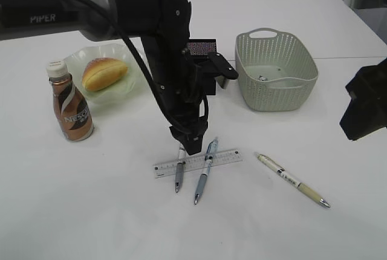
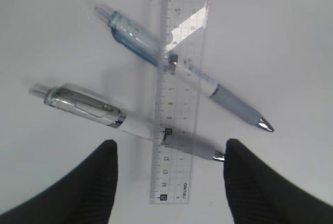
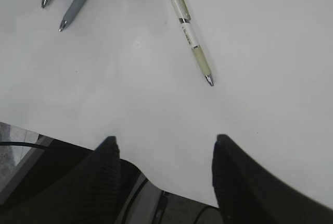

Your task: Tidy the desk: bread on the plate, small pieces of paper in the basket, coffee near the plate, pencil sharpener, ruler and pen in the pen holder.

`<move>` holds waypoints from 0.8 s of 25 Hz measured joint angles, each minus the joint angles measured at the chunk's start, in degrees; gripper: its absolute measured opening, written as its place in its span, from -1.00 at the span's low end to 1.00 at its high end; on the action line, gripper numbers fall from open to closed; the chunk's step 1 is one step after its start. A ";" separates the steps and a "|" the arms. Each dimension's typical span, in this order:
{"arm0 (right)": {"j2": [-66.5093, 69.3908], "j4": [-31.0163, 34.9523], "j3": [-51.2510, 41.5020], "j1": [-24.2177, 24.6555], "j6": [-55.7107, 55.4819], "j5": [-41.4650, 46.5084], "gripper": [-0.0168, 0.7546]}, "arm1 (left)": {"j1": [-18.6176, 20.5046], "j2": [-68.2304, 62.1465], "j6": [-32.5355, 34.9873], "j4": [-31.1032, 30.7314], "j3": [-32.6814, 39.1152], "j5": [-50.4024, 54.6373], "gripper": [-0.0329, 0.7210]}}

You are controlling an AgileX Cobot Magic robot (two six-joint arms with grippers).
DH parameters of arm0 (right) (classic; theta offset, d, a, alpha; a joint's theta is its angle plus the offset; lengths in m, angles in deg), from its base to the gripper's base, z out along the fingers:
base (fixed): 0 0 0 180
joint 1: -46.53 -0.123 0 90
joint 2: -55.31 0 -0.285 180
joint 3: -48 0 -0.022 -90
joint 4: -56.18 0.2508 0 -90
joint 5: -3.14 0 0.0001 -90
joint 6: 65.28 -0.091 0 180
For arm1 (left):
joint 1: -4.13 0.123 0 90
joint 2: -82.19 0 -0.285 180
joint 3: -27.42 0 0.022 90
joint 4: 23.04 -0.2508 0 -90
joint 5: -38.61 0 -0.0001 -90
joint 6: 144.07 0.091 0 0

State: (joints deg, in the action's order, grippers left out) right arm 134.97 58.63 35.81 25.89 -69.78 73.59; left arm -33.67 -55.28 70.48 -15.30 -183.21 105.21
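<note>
Exterior: I see left pincer right above the ruler, two pens crossing it on the desk

Left wrist: pincer released, straddling nearer pen, axis across gap

Right wrist: pincer released, empty, farther off

Two pens lie across the ruler at the table's centre. Bread sits on the plate at ten o'clock, coffee before it, basket at two o'clock.
</note>
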 joint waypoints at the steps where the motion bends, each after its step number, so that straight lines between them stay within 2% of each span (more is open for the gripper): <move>1: 0.00 -0.10 0.00 0.00 0.00 0.00 0.20 | -0.20 -0.13 0.14 0.00 0.00 -0.24 0.33; 9: 0.00 -0.31 0.00 0.00 0.00 0.09 0.20 | -0.72 -2.50 0.50 1.42 0.00 -1.67 0.34; 14: 0.00 -0.31 0.00 0.00 0.00 0.09 0.20 | -0.72 -3.84 0.61 1.82 0.00 -1.80 0.50; 20: 0.00 -0.31 0.00 0.00 0.00 0.09 0.20 | -0.72 -4.88 0.61 1.34 0.00 -3.44 0.54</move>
State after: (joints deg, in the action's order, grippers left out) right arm 134.97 58.32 35.81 25.89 -69.78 73.69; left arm -34.39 -60.16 71.09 -13.96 -183.21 101.77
